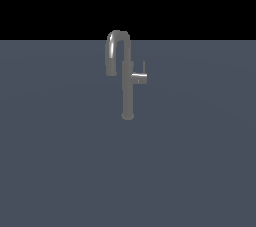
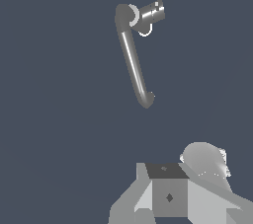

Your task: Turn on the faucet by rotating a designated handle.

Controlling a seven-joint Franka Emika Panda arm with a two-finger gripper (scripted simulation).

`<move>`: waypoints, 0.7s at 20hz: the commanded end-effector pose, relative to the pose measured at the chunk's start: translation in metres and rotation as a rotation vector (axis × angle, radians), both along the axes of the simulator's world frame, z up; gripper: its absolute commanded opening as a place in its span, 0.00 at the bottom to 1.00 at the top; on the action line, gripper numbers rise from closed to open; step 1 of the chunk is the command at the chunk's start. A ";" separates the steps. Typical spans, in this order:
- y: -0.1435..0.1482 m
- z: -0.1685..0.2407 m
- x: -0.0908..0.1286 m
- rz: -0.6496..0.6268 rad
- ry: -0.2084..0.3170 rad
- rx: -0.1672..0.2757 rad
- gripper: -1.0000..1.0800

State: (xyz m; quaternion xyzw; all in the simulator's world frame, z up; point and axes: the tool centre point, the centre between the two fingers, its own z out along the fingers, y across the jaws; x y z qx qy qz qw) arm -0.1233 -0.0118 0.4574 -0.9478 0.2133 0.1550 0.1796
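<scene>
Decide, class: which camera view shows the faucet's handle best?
The exterior view: the handle juts sideways from the upright faucet, thin lever visible. The wrist view sees it from above, foreshortened.

One faucet (image 1: 127, 78) is seen, with one handle (image 1: 138, 77) on its side. One gripper (image 2: 168, 196) is counted in the wrist view.

Grey metallic faucet (image 1: 127, 88) on a plain slate-blue floor (image 1: 60, 171).

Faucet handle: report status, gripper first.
Gripper seen only in part in wrist view, open or shut unclear, clear of faucet. Handle untouched, sticking out to exterior view's right, thin lever pointing up. Nothing in the way.
</scene>
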 end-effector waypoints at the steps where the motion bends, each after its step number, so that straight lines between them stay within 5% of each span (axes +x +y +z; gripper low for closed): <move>1: -0.003 -0.007 0.015 -0.049 0.038 0.051 0.00; 14: -0.025 -0.060 0.086 -0.317 0.248 0.333 0.00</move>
